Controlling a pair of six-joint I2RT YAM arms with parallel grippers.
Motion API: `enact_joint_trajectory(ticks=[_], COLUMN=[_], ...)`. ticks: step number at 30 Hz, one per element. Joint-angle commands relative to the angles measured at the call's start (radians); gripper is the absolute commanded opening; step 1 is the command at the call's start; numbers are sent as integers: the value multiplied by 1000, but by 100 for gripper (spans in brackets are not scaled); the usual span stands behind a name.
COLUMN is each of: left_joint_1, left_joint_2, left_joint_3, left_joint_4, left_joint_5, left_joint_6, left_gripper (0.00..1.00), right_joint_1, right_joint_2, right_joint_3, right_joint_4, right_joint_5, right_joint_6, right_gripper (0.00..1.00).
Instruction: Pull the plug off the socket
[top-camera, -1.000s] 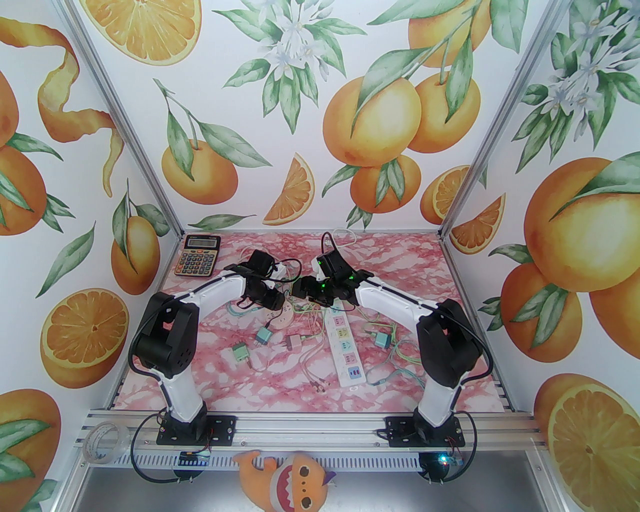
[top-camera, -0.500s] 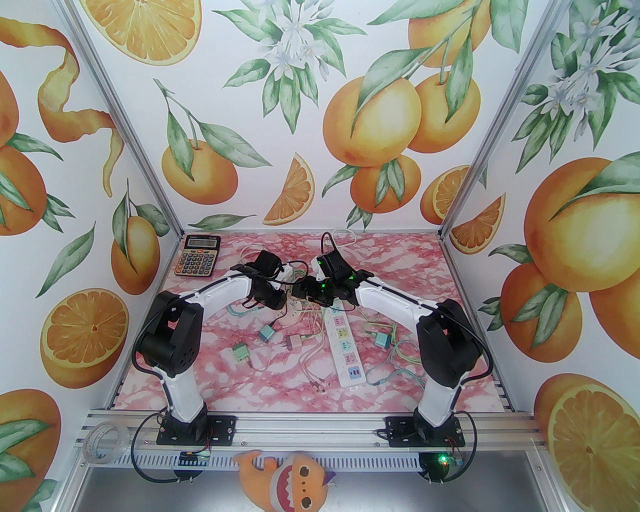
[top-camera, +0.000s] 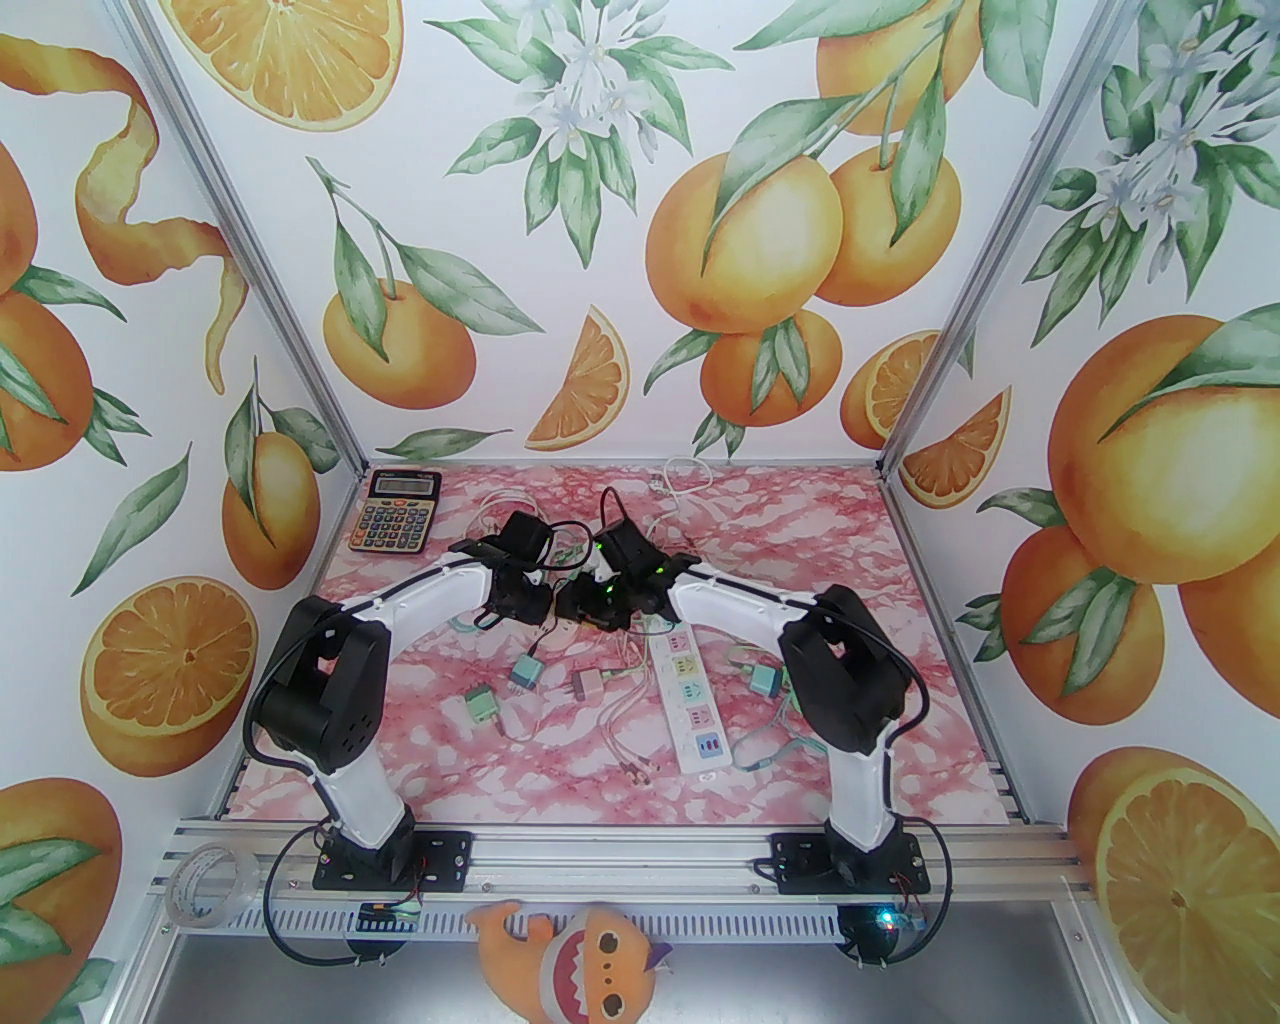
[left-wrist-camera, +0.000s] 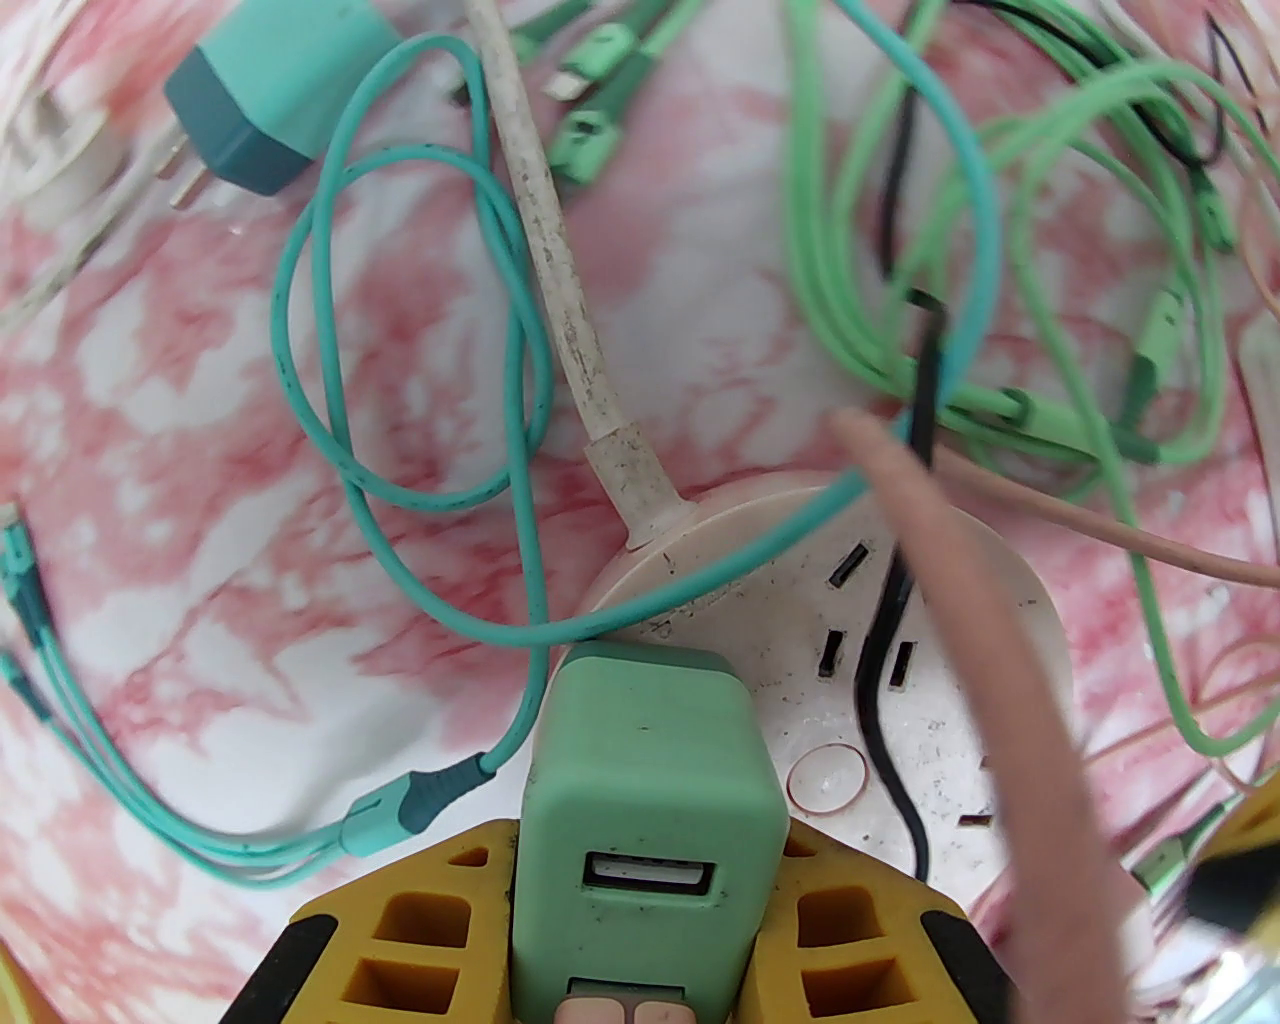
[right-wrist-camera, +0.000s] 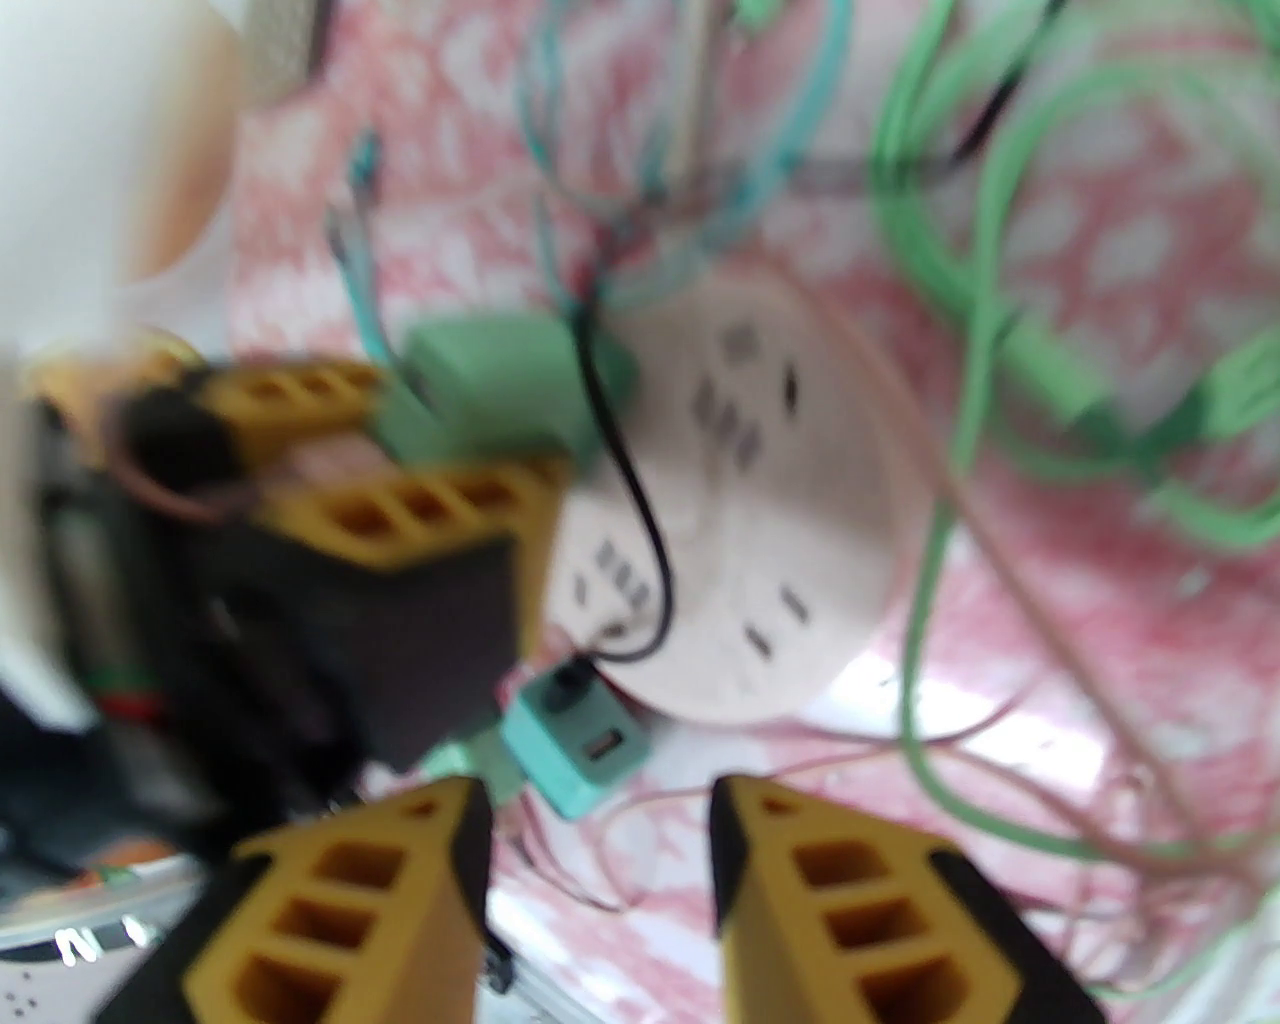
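A green USB charger plug (left-wrist-camera: 645, 790) sits seated at the rim of a round cream socket (left-wrist-camera: 800, 690) near the middle of the pink marbled counter (top-camera: 850, 560), a little toward its far edge and to the left of a white power strip (top-camera: 688, 700). The left jaws are clamped on the plug's two flanks, yellow pads (left-wrist-camera: 420, 930) pressed against it, with its USB port facing back at the wrist camera. The plug's long axis appears to run in line with those jaws and down into the socket face, so the pull looks set to go back along that line, straight away from the socket. The right jaws stand partly apart with nothing between them, hovering just off the socket's rim above a loose teal charger (right-wrist-camera: 580, 740) lying beside it. That arm seems the better placed to pin the socket down, a step not yet done. A black cable (left-wrist-camera: 875, 650) and green leads (left-wrist-camera: 810, 200) drape over the socket and could snag. A calculator (top-camera: 395, 510) rests at the far left corner.
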Motion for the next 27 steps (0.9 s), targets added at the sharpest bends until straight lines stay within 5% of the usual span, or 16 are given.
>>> enact_joint_trajectory(ticks=[1, 9, 27], left_joint_1=[27, 30, 25], left_joint_2=[-35, -28, -11], left_joint_3=[-41, -30, -10], left_joint_4=[-43, -57, -60], left_joint_5=[-49, -12, 71], left_joint_6=[-58, -81, -65], left_gripper=[22, 22, 23], right_joint_1=[-2, -2, -15], right_joint_2=[16, 88, 236], right_joint_3=[15, 24, 179], right_joint_4=[41, 54, 74], right_joint_5=[-9, 55, 52], right_joint_6=[44, 78, 62], right_gripper=[39, 32, 40])
